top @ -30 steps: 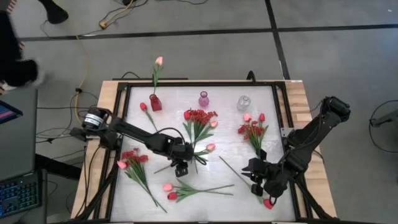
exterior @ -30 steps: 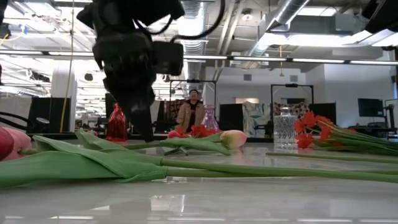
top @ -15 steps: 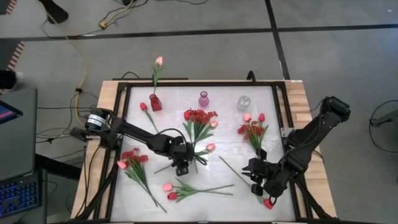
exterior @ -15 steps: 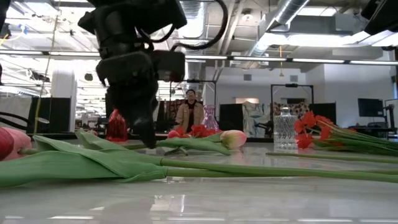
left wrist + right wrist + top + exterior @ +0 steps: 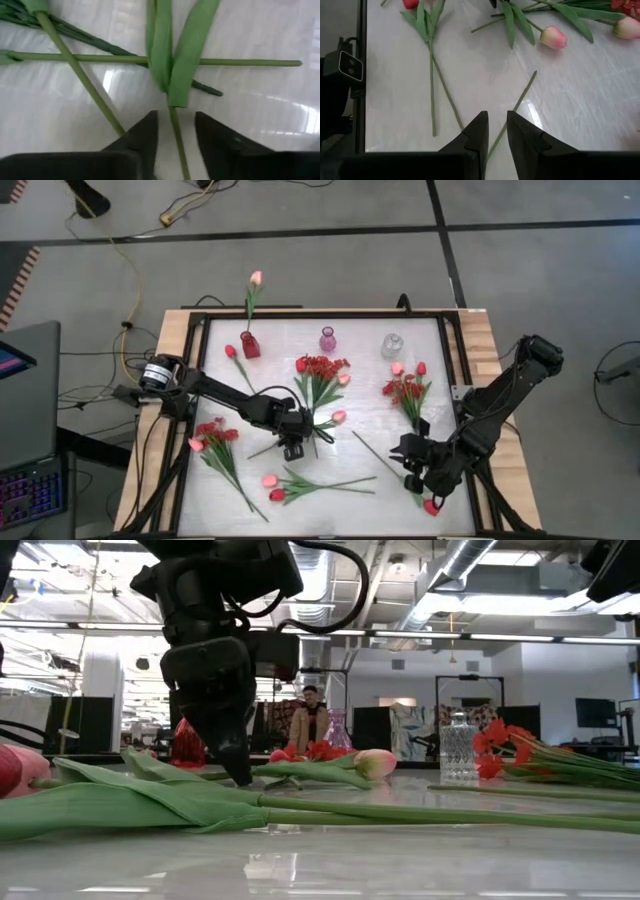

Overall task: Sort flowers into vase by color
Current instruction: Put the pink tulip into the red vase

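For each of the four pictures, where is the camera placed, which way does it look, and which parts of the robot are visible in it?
High view: above, looking straight down on the table, both arms, three vases.
Low view: at table-top height, looking level across at the left gripper set down on a pink tulip's stem.
Left wrist view: on the left arm, looking down past its fingers straddling that stem.
Right wrist view: on the right arm, looking past its fingers at a bare stem.
Shared: high and low views both show the clear vase.

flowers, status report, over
Left gripper down mid-table, fingers astride a pink tulip's stem, not clamped. Right gripper low near the table's right edge, a stem between its fingers. Other stems cross close by.
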`<state>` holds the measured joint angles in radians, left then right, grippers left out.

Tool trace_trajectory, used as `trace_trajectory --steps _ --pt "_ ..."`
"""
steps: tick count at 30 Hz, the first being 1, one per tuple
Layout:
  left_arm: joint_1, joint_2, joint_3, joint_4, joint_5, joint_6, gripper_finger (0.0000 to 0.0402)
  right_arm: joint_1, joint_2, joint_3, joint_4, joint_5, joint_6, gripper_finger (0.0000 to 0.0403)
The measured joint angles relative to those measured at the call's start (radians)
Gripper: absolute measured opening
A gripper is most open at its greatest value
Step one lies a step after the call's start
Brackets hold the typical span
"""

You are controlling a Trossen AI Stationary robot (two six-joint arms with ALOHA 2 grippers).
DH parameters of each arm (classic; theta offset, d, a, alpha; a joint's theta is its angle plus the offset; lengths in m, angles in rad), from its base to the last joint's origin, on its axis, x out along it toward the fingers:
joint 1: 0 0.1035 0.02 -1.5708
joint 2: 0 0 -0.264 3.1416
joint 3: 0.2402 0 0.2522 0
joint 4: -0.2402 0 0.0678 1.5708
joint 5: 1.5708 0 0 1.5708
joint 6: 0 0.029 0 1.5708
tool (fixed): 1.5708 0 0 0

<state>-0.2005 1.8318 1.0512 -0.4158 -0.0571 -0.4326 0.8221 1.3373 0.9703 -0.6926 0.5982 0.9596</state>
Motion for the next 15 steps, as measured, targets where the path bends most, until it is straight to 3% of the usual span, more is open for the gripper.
trace_trajectory --steps 5,11,15 --pt "0.015 0.001 0.0 -0.005 -0.008 0.002 0.0011 0.0 0.0 0.0 0.001 -0.012 0.001 0.0097" --pt "0.023 -0.012 -0.004 0.015 0.0 0.003 0.0002 0.0 0.0 0.0 0.0 -0.024 0.008 0.0097" --pt "0.023 -0.084 -0.004 0.051 0.003 0.005 0.0002 0.0 0.0 0.0 0.0 -0.025 0.008 0.0097"
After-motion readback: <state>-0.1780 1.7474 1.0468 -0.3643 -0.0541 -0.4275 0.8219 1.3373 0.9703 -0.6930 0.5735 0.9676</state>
